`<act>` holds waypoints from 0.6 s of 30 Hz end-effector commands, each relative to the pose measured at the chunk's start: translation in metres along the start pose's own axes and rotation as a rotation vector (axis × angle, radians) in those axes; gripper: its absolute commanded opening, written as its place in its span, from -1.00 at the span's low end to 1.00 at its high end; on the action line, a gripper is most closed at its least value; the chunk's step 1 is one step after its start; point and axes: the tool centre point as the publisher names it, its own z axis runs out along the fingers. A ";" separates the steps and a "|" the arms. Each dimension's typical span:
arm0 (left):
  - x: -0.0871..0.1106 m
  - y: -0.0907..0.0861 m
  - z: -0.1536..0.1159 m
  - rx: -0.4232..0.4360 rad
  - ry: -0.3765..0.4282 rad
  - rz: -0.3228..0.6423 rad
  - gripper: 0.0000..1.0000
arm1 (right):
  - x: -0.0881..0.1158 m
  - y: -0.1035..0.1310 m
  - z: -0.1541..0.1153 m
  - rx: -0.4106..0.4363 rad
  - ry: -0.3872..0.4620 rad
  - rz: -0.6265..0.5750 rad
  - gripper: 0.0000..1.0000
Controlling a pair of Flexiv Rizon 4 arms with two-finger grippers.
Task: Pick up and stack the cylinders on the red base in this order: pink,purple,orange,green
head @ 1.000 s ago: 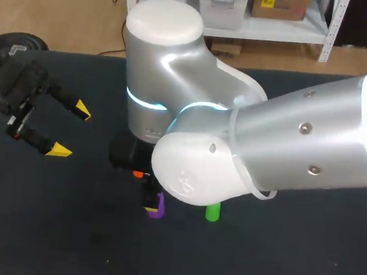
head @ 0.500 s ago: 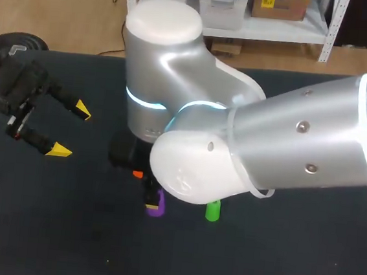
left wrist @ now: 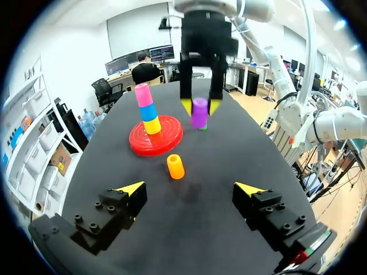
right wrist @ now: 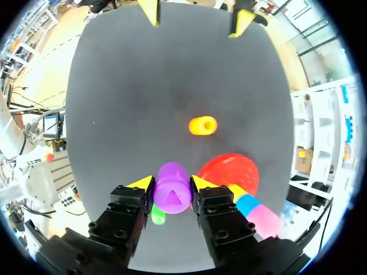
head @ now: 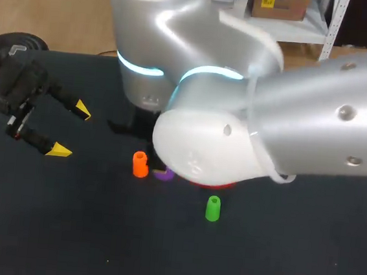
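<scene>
The purple cylinder (right wrist: 172,195) is a short, smooth tube. The right wrist view sees it end-on, its round top filling the gap in the right gripper (right wrist: 172,184), whose two yellow-tipped fingers press it from both sides, spread only to its width. In the left wrist view it hangs upright in that grip just beside the red base (left wrist: 155,137), a flat disc carrying a column of a yellow cylinder (left wrist: 152,124), a blue cylinder (left wrist: 148,111) and the pink cylinder (left wrist: 143,94) on top. The orange cylinder (left wrist: 175,166) stands upright on the dark table (head: 64,230), between the base and the left gripper (left wrist: 190,188). In the head view the orange one sits at the purple one's 9 o'clock, close beside it, and the green cylinder (head: 213,208) stands apart at its 5 o'clock. The right arm (head: 288,128) comes in from 3 o'clock, and its bulky silver joints bend down over the middle of the table. The left gripper rests near the table's 9 o'clock edge, its fingers spread wide with nothing between them. From above, the arm hides the right gripper and the stacked column. Only slivers of the purple cylinder and the base show beneath it. The purple cylinder's lower end is clear of the table.
</scene>
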 end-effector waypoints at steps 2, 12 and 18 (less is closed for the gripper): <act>0.001 0.000 0.000 -0.001 -0.001 0.002 1.00 | 0.008 -0.011 -0.056 0.060 0.047 0.010 -1.00; 0.001 0.000 0.000 -0.001 -0.001 0.002 1.00 | 0.035 -0.063 -0.103 0.045 0.010 0.112 -1.00; 0.001 0.000 0.000 -0.001 -0.001 0.002 1.00 | 0.049 -0.085 -0.100 0.022 -0.007 0.170 -1.00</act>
